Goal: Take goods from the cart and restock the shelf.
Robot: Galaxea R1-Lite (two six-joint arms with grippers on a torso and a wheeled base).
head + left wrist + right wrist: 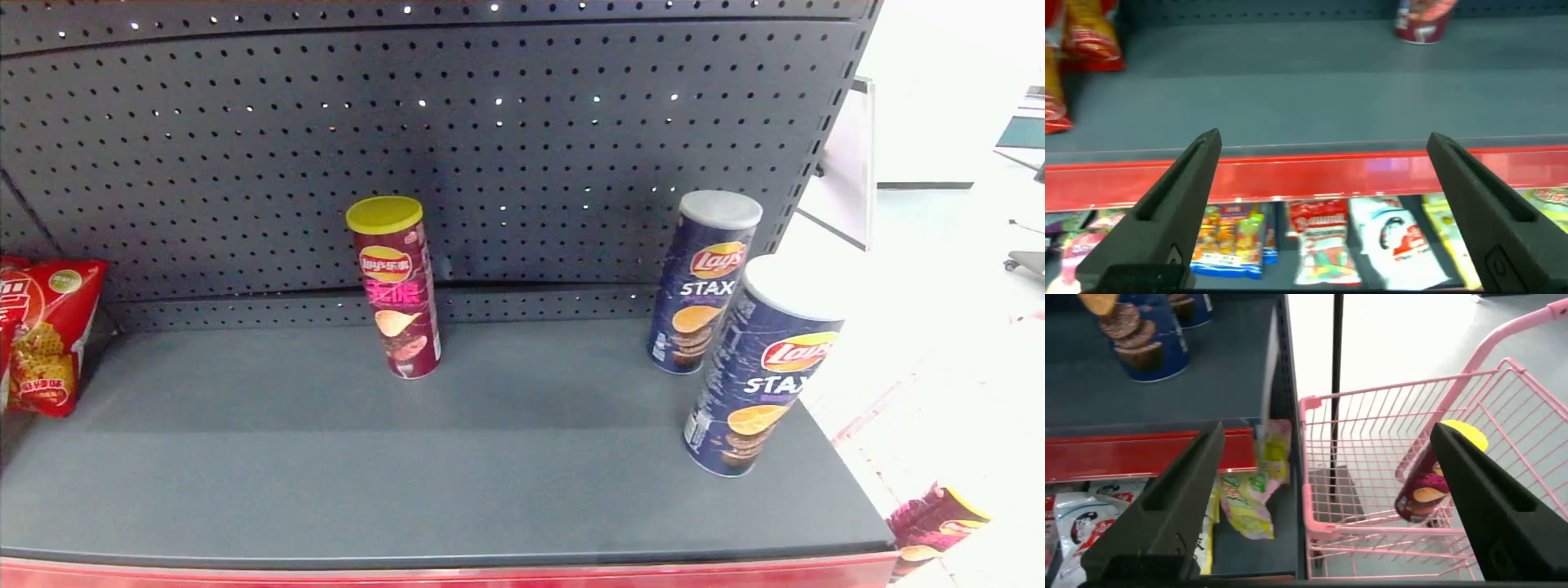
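Observation:
A maroon chip can point(396, 287) with a yellow lid stands upright mid-shelf on the grey shelf board point(490, 465); its base point(1421, 21) shows in the left wrist view. Two blue chip cans stand at the right end, one at the back point(706, 282) and one nearer the front point(759, 367). Beside the shelf is a pink wire cart point(1396, 457) holding another maroon can point(1433, 482), also seen low at the right point(931, 523). My left gripper point(1324, 143) is open before the shelf's red front edge point(1315, 171). My right gripper point(1327, 433) is open, between the shelf end and the cart.
A red snack bag point(45, 335) leans at the shelf's left end. The perforated back panel point(490, 147) closes the rear. Several snack packets point(1323, 245) lie on the lower shelf beneath the red edge. Open board lies between the maroon can and the blue cans.

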